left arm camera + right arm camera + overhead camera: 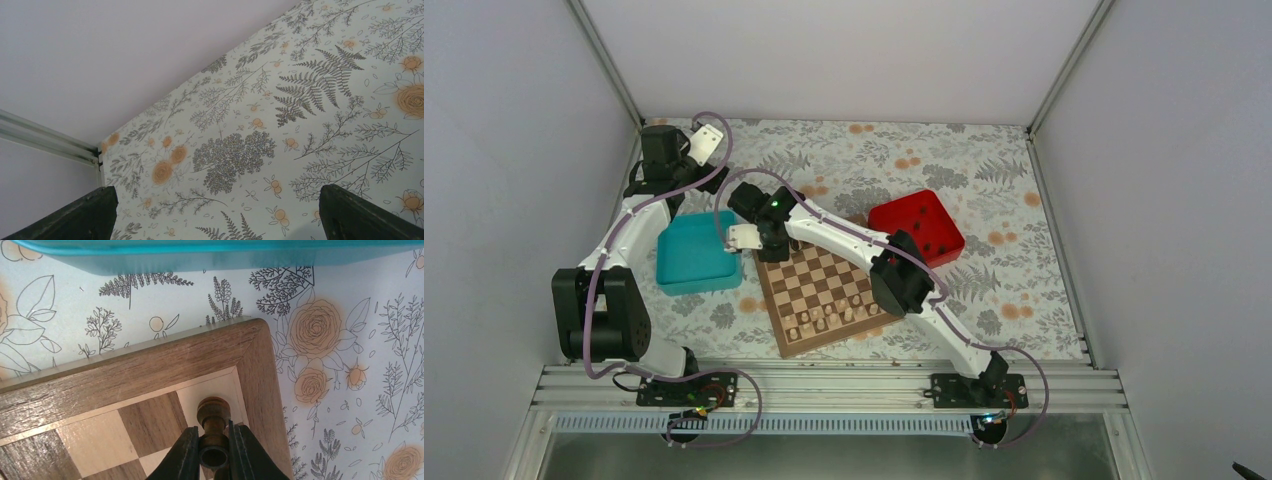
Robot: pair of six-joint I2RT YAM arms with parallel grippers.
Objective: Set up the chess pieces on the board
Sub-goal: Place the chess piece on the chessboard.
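The board (824, 290) lies mid-table, with pale chessmen along its near rows. My right gripper (214, 440) is shut on a dark brown chess piece (213, 412), held over the light corner square at the board's far left corner (250, 347); I cannot tell whether its base touches the square. In the top view this gripper (769, 245) is at that corner. More dark pieces (936, 243) lie in the red tray (894, 215). My left gripper (215, 220) is open and empty over bare floral cloth at the far left, seen in the top view (706, 142).
A teal tray (694, 255) sits left of the board, its edge close to the held piece (200, 255). The enclosure walls and metal frame ring the table. Floral cloth covers the surface.
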